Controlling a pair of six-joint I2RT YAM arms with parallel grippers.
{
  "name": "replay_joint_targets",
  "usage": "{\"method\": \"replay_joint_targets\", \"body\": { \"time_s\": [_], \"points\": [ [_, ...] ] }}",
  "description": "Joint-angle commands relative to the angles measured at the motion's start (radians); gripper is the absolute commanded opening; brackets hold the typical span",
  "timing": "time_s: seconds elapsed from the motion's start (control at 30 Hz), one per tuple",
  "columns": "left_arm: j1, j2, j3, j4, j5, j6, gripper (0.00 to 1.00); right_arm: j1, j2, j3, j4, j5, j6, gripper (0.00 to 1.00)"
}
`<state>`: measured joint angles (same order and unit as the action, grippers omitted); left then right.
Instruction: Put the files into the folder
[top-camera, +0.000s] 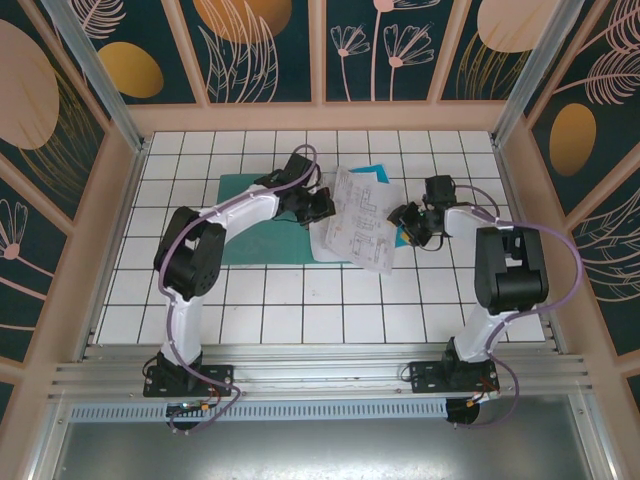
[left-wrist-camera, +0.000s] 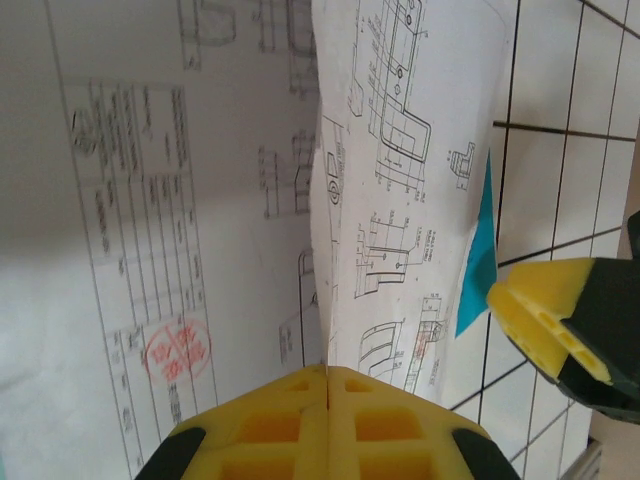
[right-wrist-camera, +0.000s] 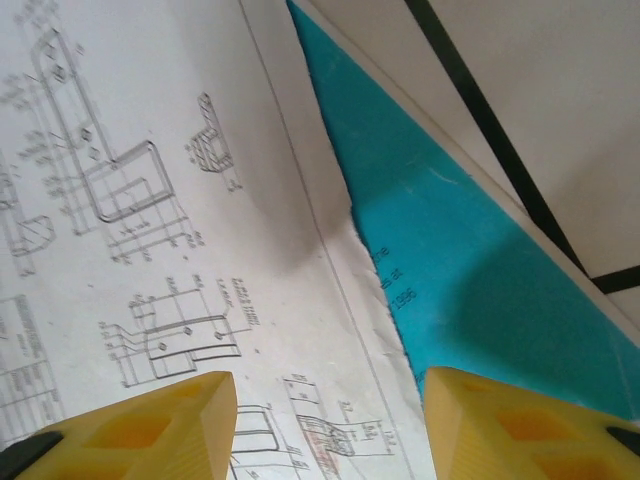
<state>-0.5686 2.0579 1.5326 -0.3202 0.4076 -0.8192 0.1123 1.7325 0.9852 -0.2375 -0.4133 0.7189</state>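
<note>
1. In its wrist view we see the left gripper (left-wrist-camera: 328, 375) with its yellow fingers pressed together. A white sheet's edge runs straight into the seam, so we read it as clamped on the files (top-camera: 358, 225).
2. In the top view the files spread from that gripper toward 3 o'clock. Their long axis runs roughly 11 to 5, and a cyan sheet (top-camera: 372, 172) pokes out at their 12 o'clock end.
3. The folder (top-camera: 245, 240) lies flat on the table (top-camera: 300, 300) at 9 o'clock of the same gripper, and the files' 9 o'clock edge overlaps it. We cannot tell whether it is open.
4. We judge this to be the relation that counts: the pinched edge must travel toward 9 o'clock, and the left arm is the nearer one to the folder.
5. The left arm is bent at 8 o'clock of the folder, and its forearm crosses above the folder toward 2 o'clock.
6. The right gripper (top-camera: 408, 225) sits at the files' 3 o'clock edge with its fingers apart over white and cyan paper, grasping nothing. Its arm folds in from 4 o'clock.
</note>
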Motion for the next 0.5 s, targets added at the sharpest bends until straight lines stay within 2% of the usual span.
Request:
{"method": "replay_joint_targets", "body": {
  "time_s": [0.0, 0.2, 0.47],
  "points": [
    [-0.003, -0.059, -0.070, 0.031, 0.037, -0.068, 0.00, 0.008, -0.063, -0.043, -0.042, 0.016, -0.035, 0.53],
    [-0.003, -0.134, -0.205, 0.066, 0.068, -0.178, 0.00, 0.007, -0.131, -0.139, -0.040, -0.059, -0.060, 0.54],
    [0.008, -0.178, -0.323, 0.185, 0.173, -0.382, 0.00, 0.006, -0.209, -0.270, -0.027, -0.180, -0.081, 0.56]
  ]
}}
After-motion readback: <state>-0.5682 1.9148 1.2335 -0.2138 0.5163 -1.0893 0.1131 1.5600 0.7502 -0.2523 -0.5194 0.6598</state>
